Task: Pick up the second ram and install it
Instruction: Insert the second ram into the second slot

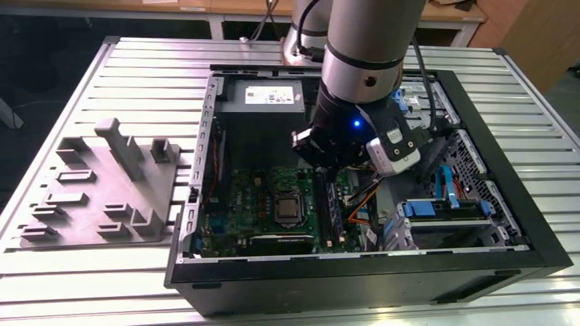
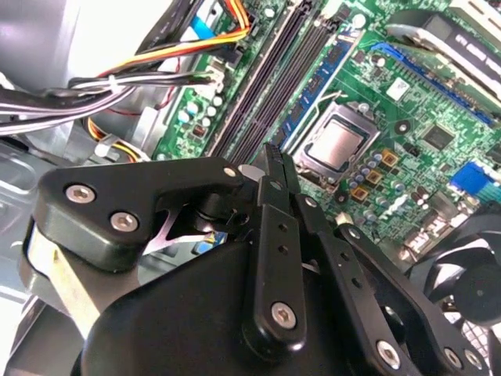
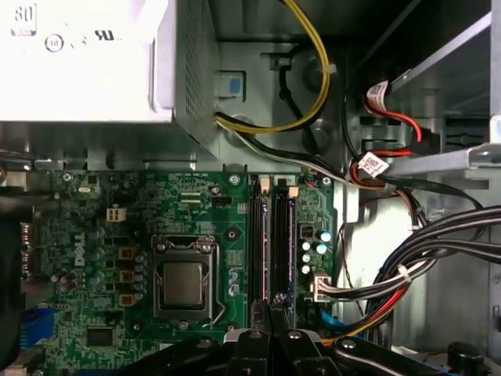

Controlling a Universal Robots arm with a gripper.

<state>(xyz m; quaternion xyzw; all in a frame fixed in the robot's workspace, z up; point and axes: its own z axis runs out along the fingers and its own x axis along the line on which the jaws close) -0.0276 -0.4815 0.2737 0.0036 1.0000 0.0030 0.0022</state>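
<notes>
My gripper [image 1: 321, 165] hangs inside the open computer case [image 1: 507, 183], just above the far end of the memory slots [image 1: 327, 207] on the green motherboard [image 1: 258, 197]. Both wrist views show its black fingers [image 2: 272, 168] pressed together, shut, with nothing visible between them. The fingertips [image 3: 270, 307] point at the long dark slots [image 3: 268, 235] beside the processor socket [image 3: 185, 282]. A narrow memory board with blue labels [image 2: 322, 78] stands in the slot nearest the socket. I cannot tell whether that is the second ram.
A grey parts fixture [image 1: 104, 187] with upright posts stands on the table at the exterior view's left. The power supply [image 1: 263, 95] sits at the case's far end. Black, orange and yellow cables [image 3: 407, 266] and a blue drive bay [image 1: 444, 207] crowd the side of the slots away from the socket.
</notes>
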